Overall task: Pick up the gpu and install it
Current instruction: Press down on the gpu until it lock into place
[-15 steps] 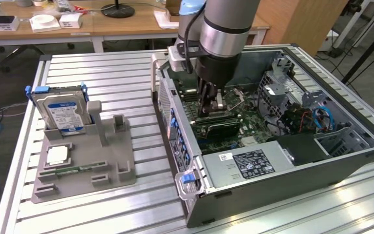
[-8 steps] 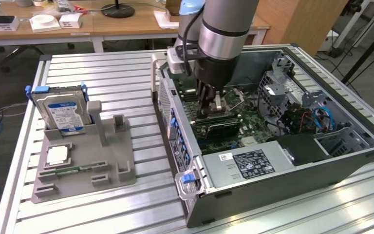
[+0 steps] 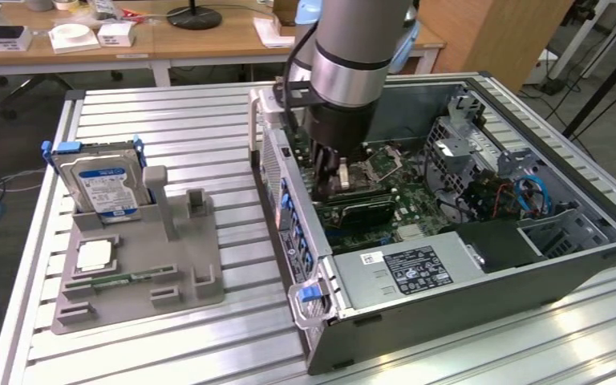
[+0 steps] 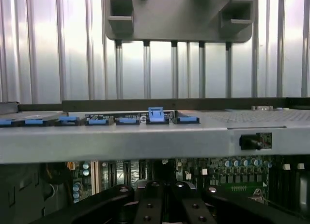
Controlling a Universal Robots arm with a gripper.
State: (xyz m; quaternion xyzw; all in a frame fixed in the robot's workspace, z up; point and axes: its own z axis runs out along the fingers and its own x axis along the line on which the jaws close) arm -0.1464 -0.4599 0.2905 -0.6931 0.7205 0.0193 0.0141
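Case (image 3: 480, 273) is lying open-side-up on the slatted surface (image 3: 180, 345). Everything below is relative to the case.

- Closest end of the case: power supply (image 3: 415, 269) is sitting inside it, with a blue latch (image 3: 310, 293) on the outer corner beside it.
- Just beside the case, on the exterior view's left: gray holder (image 3: 190, 281) is resting on the surface. It's carrying a flat square chip (image 3: 94, 257) and a narrow green memory stick (image 3: 126, 279). The hard drive (image 3: 99, 184) is standing upright at its far end.
- Middle of the case: arm (image 3: 351, 48) is reaching straight down inside, with the gripper (image 3: 337, 183) hanging over the motherboard (image 3: 415, 216), near the case's slotted rear wall.
- Gripper fingers are sitting together. Wrist view is showing them (image 4: 162, 204) closed up, looking past the case wall (image 4: 121, 144) and its row of blue clips (image 4: 155, 115).
- The gpu (image 3: 359, 210) is inside the case, a dark card standing on edge on the motherboard, right under the fingertips. Can't tell whether they're actually pinching it.
- Far end of the case: drive cage and blue cables (image 3: 528, 196) are sitting there.
- Beyond the case: wooden desks (image 3: 180, 48) with small boxes.
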